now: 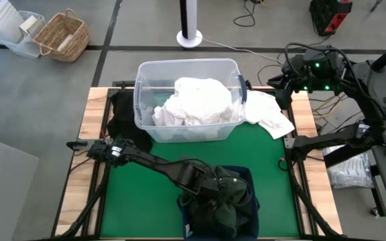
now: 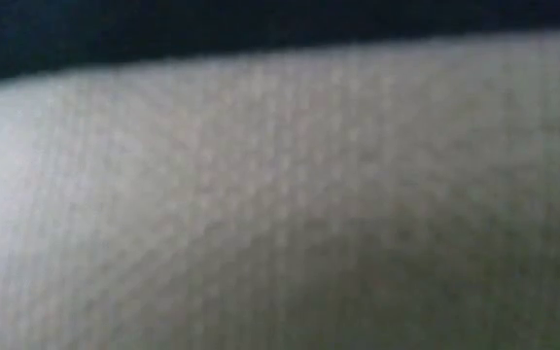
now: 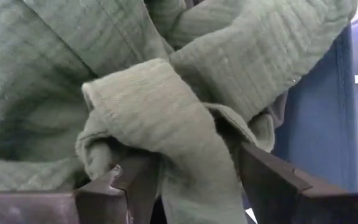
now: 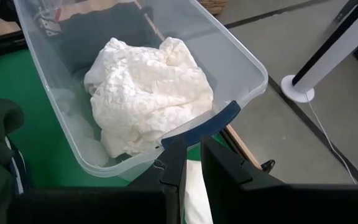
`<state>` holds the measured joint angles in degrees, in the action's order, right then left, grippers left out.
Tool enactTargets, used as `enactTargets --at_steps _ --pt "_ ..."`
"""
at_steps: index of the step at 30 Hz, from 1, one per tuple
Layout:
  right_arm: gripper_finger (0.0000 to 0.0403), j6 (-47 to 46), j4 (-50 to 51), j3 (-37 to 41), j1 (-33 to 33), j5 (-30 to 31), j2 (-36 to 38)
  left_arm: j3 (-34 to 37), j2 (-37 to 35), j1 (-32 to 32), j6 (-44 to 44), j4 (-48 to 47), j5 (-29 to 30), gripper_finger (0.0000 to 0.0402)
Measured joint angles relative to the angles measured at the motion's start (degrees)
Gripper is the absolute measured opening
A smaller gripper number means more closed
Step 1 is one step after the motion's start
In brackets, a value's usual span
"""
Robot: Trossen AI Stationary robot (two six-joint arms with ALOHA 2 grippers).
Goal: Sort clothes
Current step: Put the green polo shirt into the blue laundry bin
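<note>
White garments (image 1: 198, 102): crumpled heap, lacy texture, piled inside clear plastic tub (image 1: 146, 73), reaching about its rim. Second white garment (image 1: 268, 114): lying flat and rumpled on the table just right of the tub. Dark green garment (image 1: 225, 201): ribbed weave, bunched and folded over itself in navy bin (image 1: 248, 175) at front edge. Black garment (image 1: 120, 114): slumped just left of the tub
</note>
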<state>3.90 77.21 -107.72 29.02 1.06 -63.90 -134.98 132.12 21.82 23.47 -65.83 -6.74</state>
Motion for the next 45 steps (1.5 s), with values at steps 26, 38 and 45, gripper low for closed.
enactTargets --at_steps 26,38,45 --pt "0.0038 -2.46 -1.74 0.0 0.0 0.02 0.03 0.5 -20.55 -0.03 -3.35 -20.58 21.25 0.0056" --pt "0.0038 -5.46 -3.08 1.98 0.0 0.52 -0.02 13.03 -25.5 -2.07 -10.54 -22.46 26.9 0.0001" --pt "0.0038 -5.55 -4.52 2.99 0.0 0.55 -0.04 34.93 -36.37 -2.16 -7.66 -5.21 26.32 0.0"
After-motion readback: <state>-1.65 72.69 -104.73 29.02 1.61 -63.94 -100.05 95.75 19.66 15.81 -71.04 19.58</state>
